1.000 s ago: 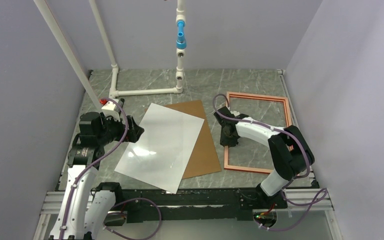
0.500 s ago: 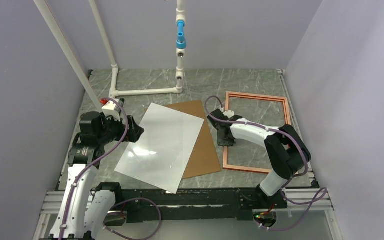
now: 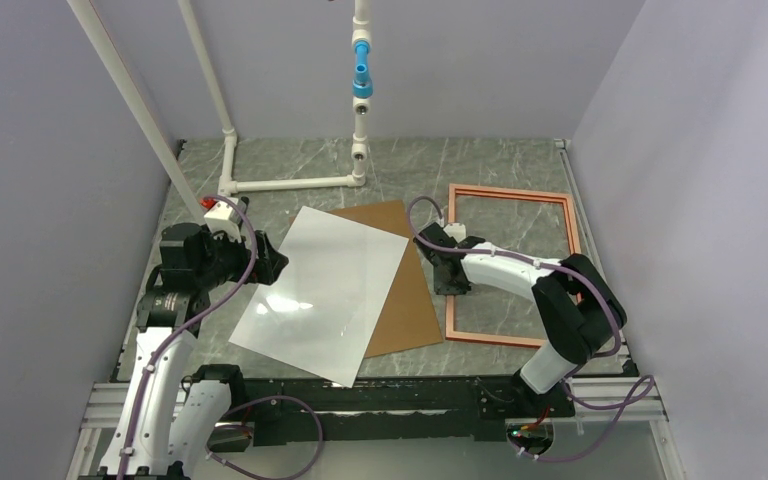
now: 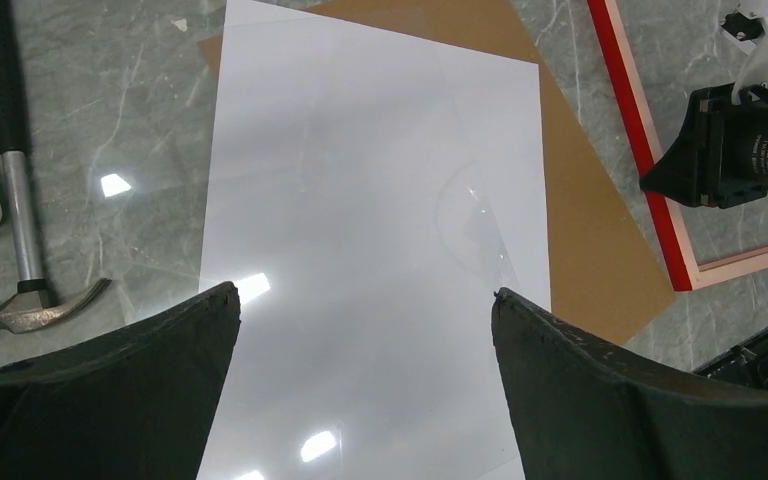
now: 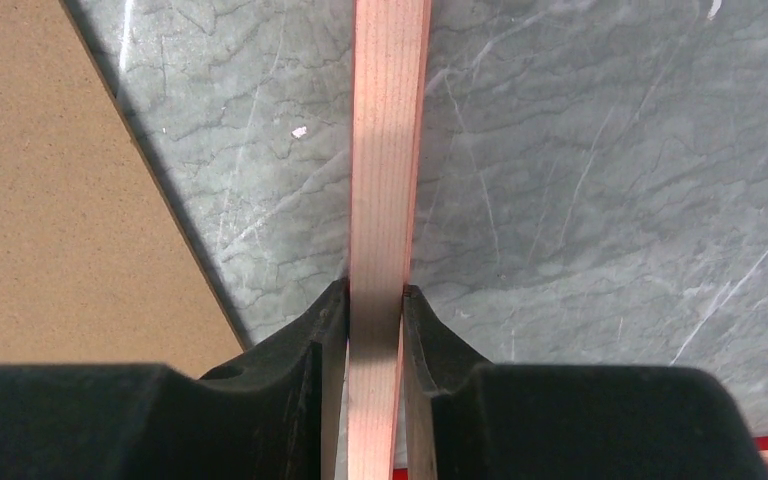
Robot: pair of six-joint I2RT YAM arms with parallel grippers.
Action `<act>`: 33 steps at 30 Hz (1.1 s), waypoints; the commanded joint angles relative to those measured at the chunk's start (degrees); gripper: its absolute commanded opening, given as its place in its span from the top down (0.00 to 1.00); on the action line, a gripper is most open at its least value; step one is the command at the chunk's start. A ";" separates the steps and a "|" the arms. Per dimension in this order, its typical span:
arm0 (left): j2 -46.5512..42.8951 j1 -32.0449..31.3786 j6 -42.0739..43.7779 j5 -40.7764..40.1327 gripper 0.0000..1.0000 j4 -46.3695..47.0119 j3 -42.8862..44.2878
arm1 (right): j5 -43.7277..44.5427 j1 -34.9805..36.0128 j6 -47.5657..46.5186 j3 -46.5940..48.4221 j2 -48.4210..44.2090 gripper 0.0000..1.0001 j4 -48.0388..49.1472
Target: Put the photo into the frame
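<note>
Photo lies white face up, left of the bench's centre, overlapping the brown backing board and clear of the frame. Frame lies flat near the right edge, wood face up. Right gripper pinches its left rail, jaws narrow. Over the last second the rail has slid slightly left, toward the board. My read: I'm closing the gap. Left gripper hangs fully spread at the photo's left edge, holding nothing.
</note>
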 commanded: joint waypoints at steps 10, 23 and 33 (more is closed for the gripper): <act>-0.33 0.16 0.85 -1.27 0.01 1.17 0.35 | -2.20 0.56 -4.81 1.92 -2.54 0.37 1.51; -0.19 0.16 -1.65 0.92 0.01 1.43 -0.17 | -10.27 0.44 -5.95 4.98 -9.68 0.00 1.41; 7.10 -0.18 -8.68 -3.13 0.01 -2.71 0.00 | -22.49 0.26 -4.37 3.62 -10.19 0.00 7.46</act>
